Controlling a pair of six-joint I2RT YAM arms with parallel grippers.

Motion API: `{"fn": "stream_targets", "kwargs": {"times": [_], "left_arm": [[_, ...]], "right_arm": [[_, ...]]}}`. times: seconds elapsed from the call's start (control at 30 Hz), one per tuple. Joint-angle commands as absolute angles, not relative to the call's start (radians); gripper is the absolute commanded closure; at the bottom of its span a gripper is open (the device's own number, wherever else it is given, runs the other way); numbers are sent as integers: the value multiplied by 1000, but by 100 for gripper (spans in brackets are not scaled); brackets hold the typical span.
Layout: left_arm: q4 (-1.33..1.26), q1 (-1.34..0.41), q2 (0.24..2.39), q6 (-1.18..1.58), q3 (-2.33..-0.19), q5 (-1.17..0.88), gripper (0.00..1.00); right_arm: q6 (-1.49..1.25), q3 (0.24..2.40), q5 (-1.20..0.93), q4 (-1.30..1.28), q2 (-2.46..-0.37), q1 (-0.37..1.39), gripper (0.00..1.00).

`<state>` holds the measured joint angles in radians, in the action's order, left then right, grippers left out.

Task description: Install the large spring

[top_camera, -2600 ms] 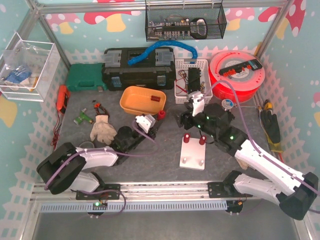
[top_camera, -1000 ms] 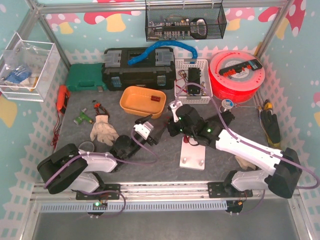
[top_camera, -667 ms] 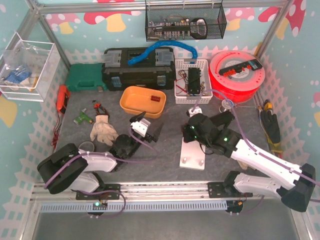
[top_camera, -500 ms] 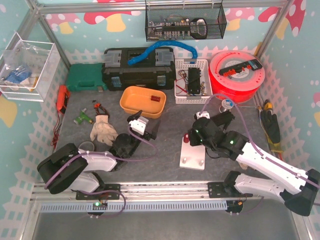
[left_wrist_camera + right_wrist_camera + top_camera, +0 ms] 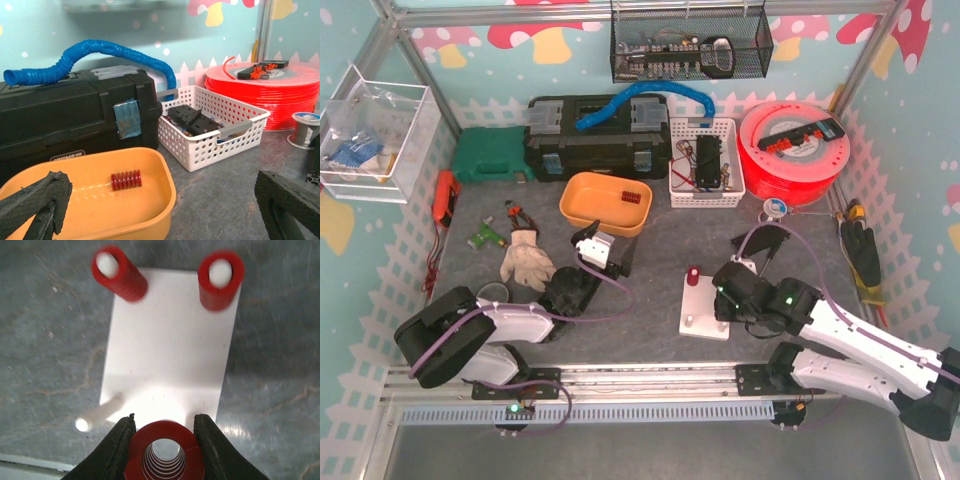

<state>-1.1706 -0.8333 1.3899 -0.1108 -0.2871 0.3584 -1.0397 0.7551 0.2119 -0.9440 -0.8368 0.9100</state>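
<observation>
Grey mottled tabletop (image 5: 650,235) carries an orange plastic tub (image 5: 100,212) and a white rectangular peg plate (image 5: 170,340). Left gripper (image 5: 162,182) faces the tub, jaws spread wide and empty. Right gripper (image 5: 164,430) pinches the large red coil spring (image 5: 165,455) above the plate's near edge; 2 red springs (image 5: 120,272) sit on its far pegs.
</observation>
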Motion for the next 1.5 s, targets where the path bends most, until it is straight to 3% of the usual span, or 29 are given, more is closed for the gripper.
{"fn": "stream_targets", "kwargs": {"times": [0.0, 0.3, 0.73, 1.1, 1.47], "left_arm": [[-1170, -831, 1385, -101, -302, 380, 1], [-1173, -831, 1357, -104, -293, 376, 1], [-1172, -831, 1332, -99, -285, 365, 1], [-1177, -831, 1331, -103, -282, 367, 1], [-1183, -831, 1336, -104, -281, 375, 1]], "right_arm": [[-1204, 720, 220, -1001, -836, 988, 100], [-1370, 746, 364, -1078, -897, 1153, 100], [-1350, 689, 408, -995, -733, 1166, 100], [-1377, 695, 473, -1083, -814, 1167, 100], [-1371, 581, 438, -942, -819, 1166, 97]]}}
